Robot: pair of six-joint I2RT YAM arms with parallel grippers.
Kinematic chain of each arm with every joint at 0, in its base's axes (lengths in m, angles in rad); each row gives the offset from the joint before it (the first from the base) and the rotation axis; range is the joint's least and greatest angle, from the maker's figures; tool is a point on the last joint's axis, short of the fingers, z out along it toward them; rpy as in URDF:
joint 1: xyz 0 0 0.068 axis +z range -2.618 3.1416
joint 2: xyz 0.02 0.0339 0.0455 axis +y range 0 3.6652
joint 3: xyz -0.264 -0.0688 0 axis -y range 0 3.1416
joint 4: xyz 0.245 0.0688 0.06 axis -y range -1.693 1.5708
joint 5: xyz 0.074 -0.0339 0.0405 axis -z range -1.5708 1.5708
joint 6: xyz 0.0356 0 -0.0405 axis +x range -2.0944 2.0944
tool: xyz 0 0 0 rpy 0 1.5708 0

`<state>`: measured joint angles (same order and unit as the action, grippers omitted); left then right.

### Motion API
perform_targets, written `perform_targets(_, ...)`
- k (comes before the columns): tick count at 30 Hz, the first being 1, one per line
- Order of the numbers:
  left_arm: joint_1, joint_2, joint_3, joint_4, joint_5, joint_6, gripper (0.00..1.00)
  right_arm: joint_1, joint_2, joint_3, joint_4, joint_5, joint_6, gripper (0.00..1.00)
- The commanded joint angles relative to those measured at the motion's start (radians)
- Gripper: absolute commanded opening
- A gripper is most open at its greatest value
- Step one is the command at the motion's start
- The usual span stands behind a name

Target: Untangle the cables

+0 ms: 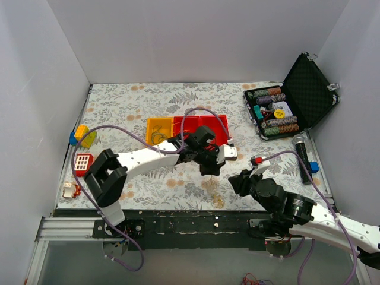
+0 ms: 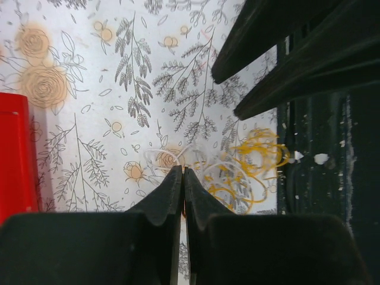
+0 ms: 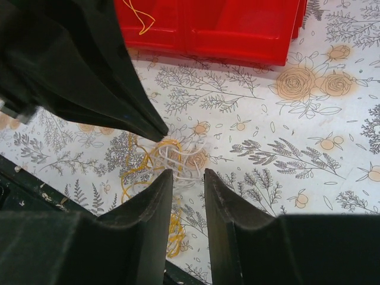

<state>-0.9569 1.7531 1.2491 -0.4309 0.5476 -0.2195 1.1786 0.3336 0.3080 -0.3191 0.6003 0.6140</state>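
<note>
- One small clump of cables [image 1: 215, 196] lies on the floral table [image 1: 136, 101] near its front edge. Yellow-orange and whitish strands show, too fine and looped to count.
- There are two grippers. In the top view the left gripper [image 1: 209, 171] sits at 12 o'clock of the clump and the right gripper [image 1: 236, 178] at about 2 o'clock.
- One orange bin [image 1: 158, 130] has red bins [image 1: 202, 126] at its 3 o'clock. One open black case [image 1: 297, 101] stands at the far right.
- In the left wrist view, the fingers [image 2: 160, 202] are pressed together with no gap, their tips over whitish loops. Whether a strand is nipped between them cannot be told.
- In the right wrist view, the fingers [image 3: 151, 202] stand slightly apart with a narrow gap. The clump lies just beyond the tips at 11 o'clock, partly hidden by the left gripper's dark bulk.
- The left arm [image 1: 142, 159] reaches from the bottom left towards the centre. The right arm [image 1: 297, 208] lies low, pointing towards 10 o'clock.
</note>
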Motion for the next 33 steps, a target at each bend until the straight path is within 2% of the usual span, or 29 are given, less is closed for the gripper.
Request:
perform_targets(1,0.006,-0.193,0.053,-0.052,0.031,-0.092,0.0,0.004,0.015,0.068,0.043,0.029,-0.043,0.38)
perform_targets(7,0.006,-0.352,0.038,-0.049,0.032,-0.181,0.0,0.004,0.07,0.117,0.133,-0.016,-0.115,0.55)
perform_targets(10,0.004,-0.397,0.023,-0.039,0.037,-0.211,0.0,0.004,0.099,0.134,0.214,-0.063,-0.155,0.6)
perform_targets(22,0.006,-0.426,-0.008,0.041,-0.058,-0.265,0.0,0.004,0.242,0.25,0.367,-0.217,-0.249,0.62)
perform_targets(33,0.006,-0.412,0.027,0.055,-0.06,-0.281,0.0,0.004,0.291,0.267,0.437,-0.229,-0.287,0.62)
